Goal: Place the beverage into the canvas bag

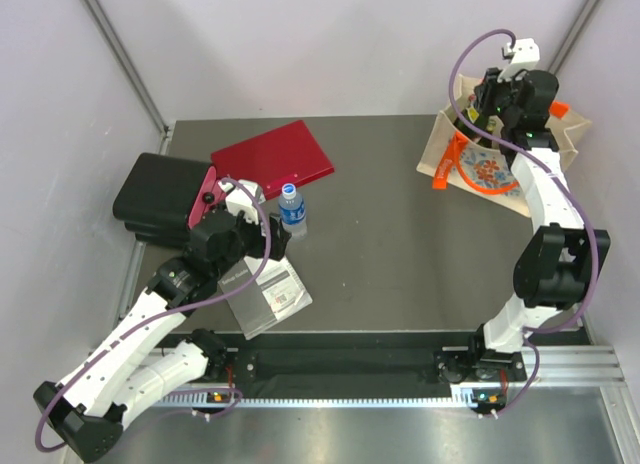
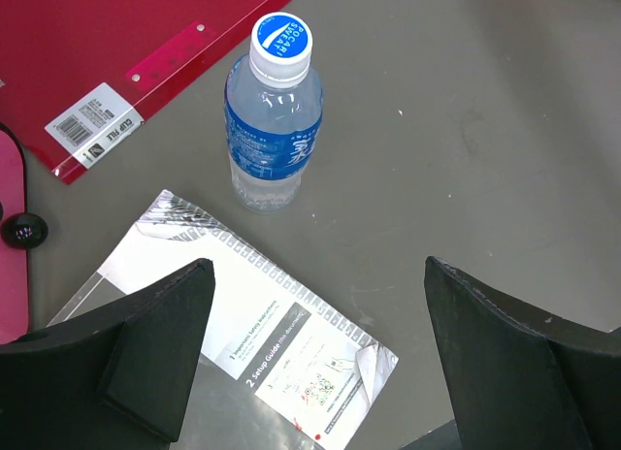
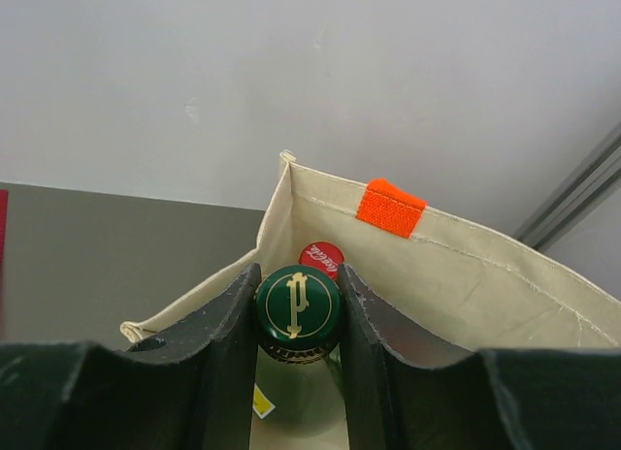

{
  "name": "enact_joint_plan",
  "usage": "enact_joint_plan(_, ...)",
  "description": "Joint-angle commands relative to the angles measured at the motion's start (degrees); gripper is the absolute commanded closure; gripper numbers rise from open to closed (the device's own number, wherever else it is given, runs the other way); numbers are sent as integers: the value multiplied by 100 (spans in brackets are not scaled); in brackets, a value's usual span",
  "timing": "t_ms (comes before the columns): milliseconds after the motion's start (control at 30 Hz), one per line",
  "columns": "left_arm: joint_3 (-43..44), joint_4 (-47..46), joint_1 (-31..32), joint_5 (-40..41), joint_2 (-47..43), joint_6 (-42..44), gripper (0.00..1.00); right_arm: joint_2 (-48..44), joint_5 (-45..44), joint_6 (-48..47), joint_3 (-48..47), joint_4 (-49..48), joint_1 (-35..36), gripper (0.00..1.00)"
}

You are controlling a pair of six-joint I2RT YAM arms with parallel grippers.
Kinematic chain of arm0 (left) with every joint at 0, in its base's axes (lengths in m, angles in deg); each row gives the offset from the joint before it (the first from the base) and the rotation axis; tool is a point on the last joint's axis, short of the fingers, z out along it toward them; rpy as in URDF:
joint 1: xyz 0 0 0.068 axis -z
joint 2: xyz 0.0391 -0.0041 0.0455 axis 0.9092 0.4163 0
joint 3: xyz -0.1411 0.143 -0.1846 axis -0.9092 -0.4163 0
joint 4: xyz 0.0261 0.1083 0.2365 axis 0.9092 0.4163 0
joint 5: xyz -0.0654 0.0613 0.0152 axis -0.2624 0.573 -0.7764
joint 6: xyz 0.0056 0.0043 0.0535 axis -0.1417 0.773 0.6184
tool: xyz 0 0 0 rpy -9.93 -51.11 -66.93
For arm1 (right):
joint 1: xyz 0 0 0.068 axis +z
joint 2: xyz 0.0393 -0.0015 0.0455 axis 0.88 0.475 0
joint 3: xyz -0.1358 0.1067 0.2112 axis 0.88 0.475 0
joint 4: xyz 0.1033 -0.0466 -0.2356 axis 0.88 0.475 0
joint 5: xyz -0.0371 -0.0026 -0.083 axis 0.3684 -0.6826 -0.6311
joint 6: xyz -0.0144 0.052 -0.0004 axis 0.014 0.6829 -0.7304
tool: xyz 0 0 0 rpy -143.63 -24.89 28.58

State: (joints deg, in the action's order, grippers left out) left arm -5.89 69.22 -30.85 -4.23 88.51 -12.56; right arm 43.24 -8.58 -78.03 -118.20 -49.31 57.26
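Top view first: the canvas bag (image 1: 448, 149) is at the far right of the worktop (image 1: 400, 254), with the right tool (image 1: 512, 119) over its mouth. The water bottle (image 1: 291, 208) stands on the left by a red folder (image 1: 272, 156).

Left wrist view: the left tool (image 2: 315, 319) is wide open and empty, over a booklet (image 2: 291, 348) just near of that bottle.

Right wrist view: the tool is clamped on a green bottle (image 3: 298, 306) at the bag's mouth, and there's a red cap (image 3: 321, 258) inside.
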Motion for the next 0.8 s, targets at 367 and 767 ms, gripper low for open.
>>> enact_joint_plan(367,-16,-208,26,-4,-28,44,7,-49,666,87,359,-1613,131,100)
enact_joint_plan(767,-7,-216,26,-13,24,44,7,83,816,34,894,-2263,210,100)
